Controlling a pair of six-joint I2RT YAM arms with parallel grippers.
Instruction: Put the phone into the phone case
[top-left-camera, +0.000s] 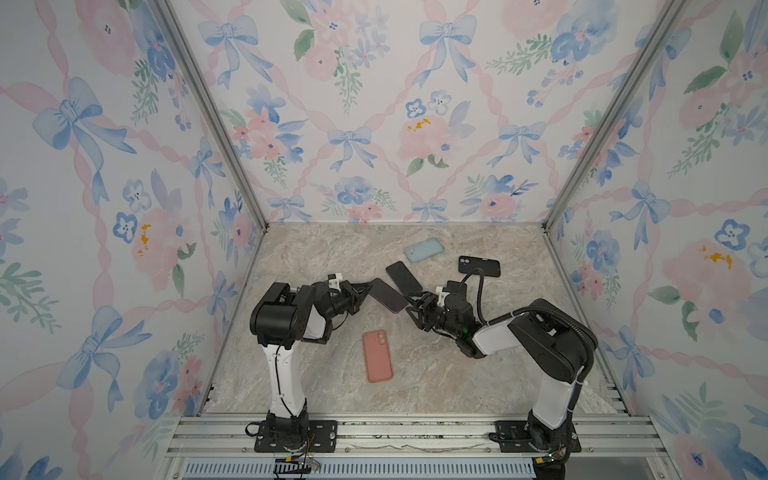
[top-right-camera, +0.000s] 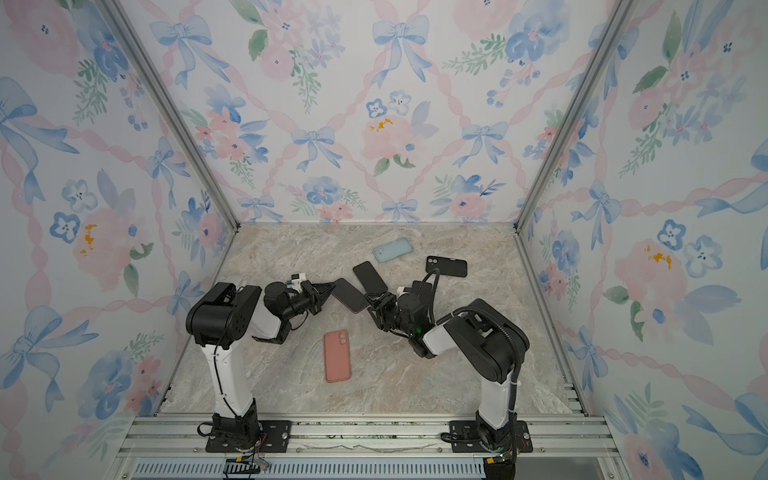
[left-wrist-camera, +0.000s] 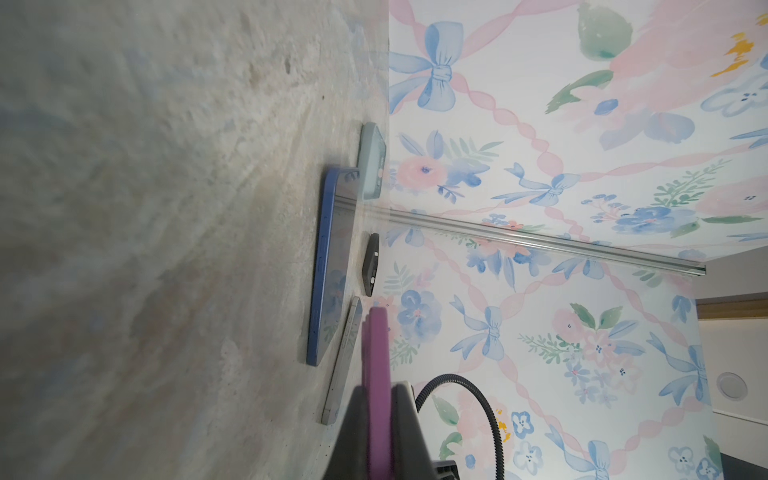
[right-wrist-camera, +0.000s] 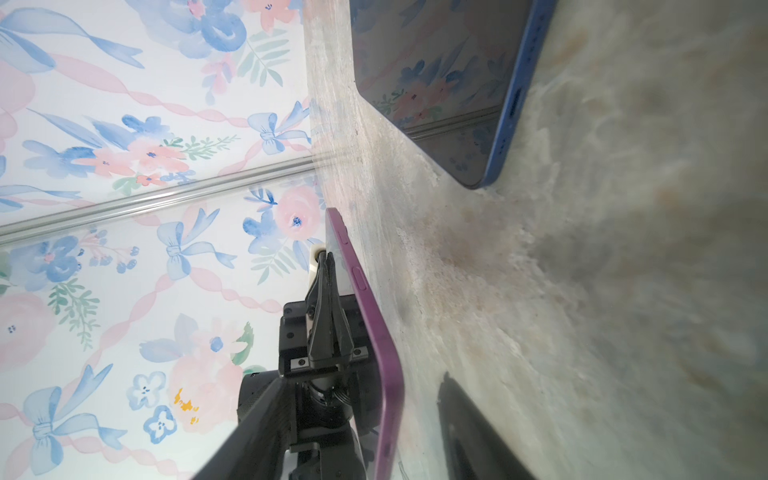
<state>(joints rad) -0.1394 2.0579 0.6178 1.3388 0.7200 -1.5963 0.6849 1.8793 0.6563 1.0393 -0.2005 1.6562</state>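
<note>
A dark-screened phone with a purple edge (top-left-camera: 388, 296) (top-right-camera: 350, 296) hangs just above the marble table, between both arms. My left gripper (top-left-camera: 369, 289) (left-wrist-camera: 376, 388) is shut on its near end, and the purple edge (left-wrist-camera: 376, 345) runs out between the fingers. My right gripper (top-left-camera: 415, 302) (right-wrist-camera: 359, 378) stands open around the other end, one finger on each side of the phone (right-wrist-camera: 374, 316), with gaps showing. Three empty cases lie about: a salmon phone case (top-left-camera: 377, 355), a light blue one (top-left-camera: 424, 249) and a black one (top-left-camera: 478, 266).
A second phone with a blue edge (top-left-camera: 404, 277) (left-wrist-camera: 328, 266) (right-wrist-camera: 436, 83) lies flat just behind the held one. In the left wrist view a thin pale grey edge (left-wrist-camera: 343, 361) lies on the table beside the held phone; what it is I cannot tell. Flowered walls close three sides.
</note>
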